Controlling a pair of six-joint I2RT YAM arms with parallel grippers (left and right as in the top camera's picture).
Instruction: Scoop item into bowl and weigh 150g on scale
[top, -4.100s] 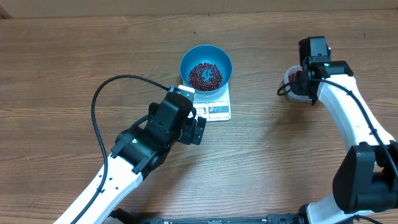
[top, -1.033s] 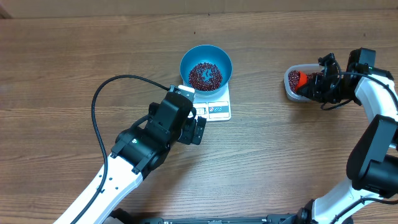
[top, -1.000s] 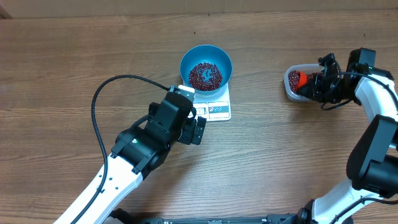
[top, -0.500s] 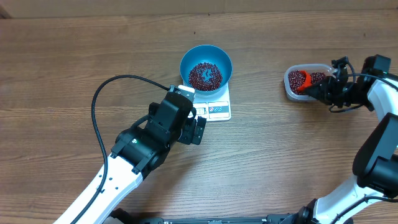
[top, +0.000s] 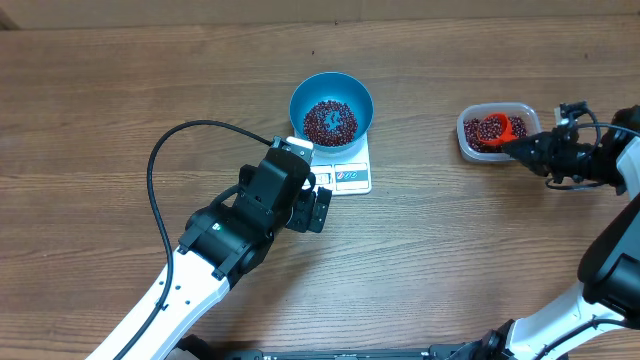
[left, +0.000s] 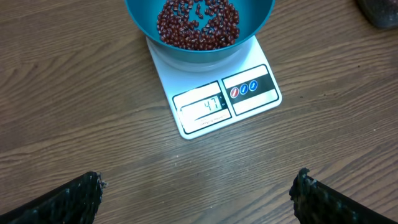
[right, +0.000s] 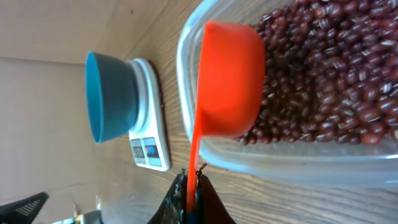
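The right arm (top: 610, 165), earlier standing over the clear tub (top: 470, 150), now reaches in low from the right. The right gripper (top: 524, 148), clamped on the orange scoop (top: 497, 127), is at the tub's right end. The scoop has slid from the left end toward the middle of the beans (top: 478, 133), and most of the tub is now uncovered.

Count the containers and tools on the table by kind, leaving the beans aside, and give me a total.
bowl: 1
scale: 1
tub: 1
scoop: 1
Total: 4
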